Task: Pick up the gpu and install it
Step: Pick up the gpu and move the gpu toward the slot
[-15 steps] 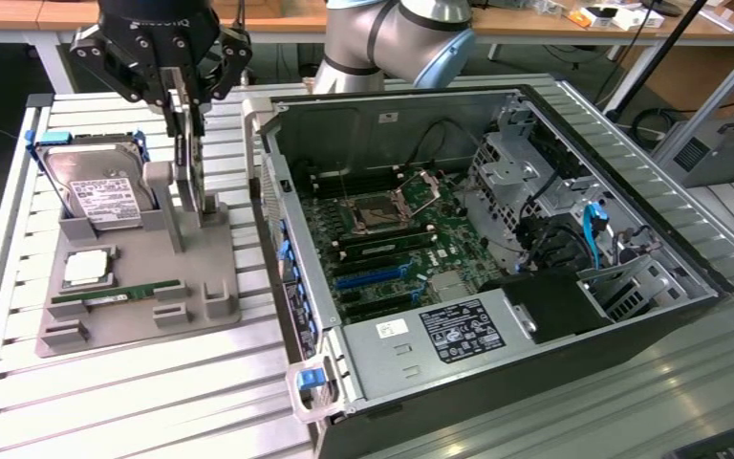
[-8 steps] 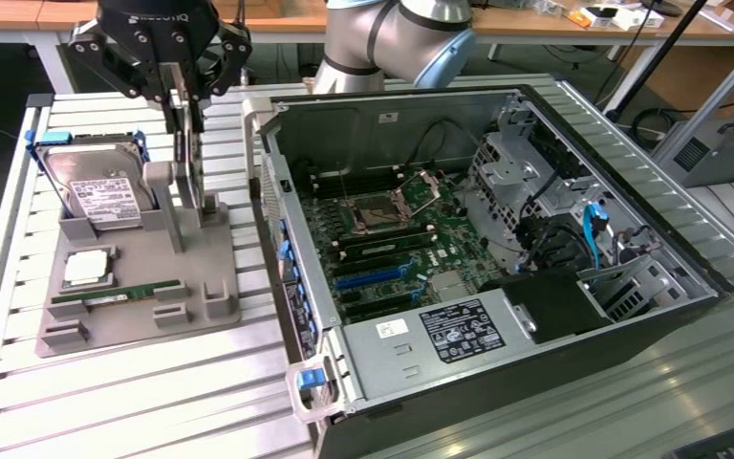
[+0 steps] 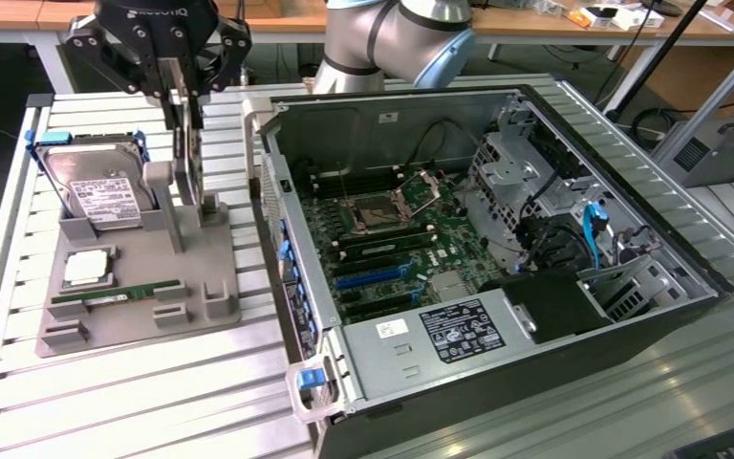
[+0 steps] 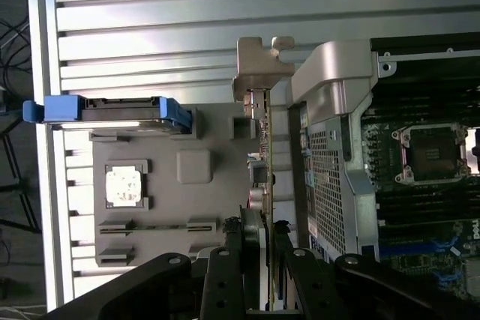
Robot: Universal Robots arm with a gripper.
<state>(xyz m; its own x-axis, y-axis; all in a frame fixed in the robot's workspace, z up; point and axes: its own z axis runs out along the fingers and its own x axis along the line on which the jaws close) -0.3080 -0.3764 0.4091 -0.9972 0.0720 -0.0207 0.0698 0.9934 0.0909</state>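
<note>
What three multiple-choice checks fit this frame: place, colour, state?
1. Where is the gpu? A upright at the grey fixture, between hard drive and case; B inside the case; C flat atop the hard drive.
2. Colour of the hard drive's rails? A red; B blue; C yellow.
3. The gripper? A open, clear of everything; B shut on the hard drive; C shut on the gpu.
Key: A, the card stands on edge there; B, blue rails flank the drive; C, it clamps the card's upper edge.

Exterior view: high up, off the arm, angled down over slatted table [image 3: 125, 402], mid range. Wrist view: close, straight down past gripper [image 4: 268, 234]. Both share grey parts holder [image 3: 150, 258], hard drive [image 3: 99, 191], open computer case [image 3: 380, 120] near side
</note>
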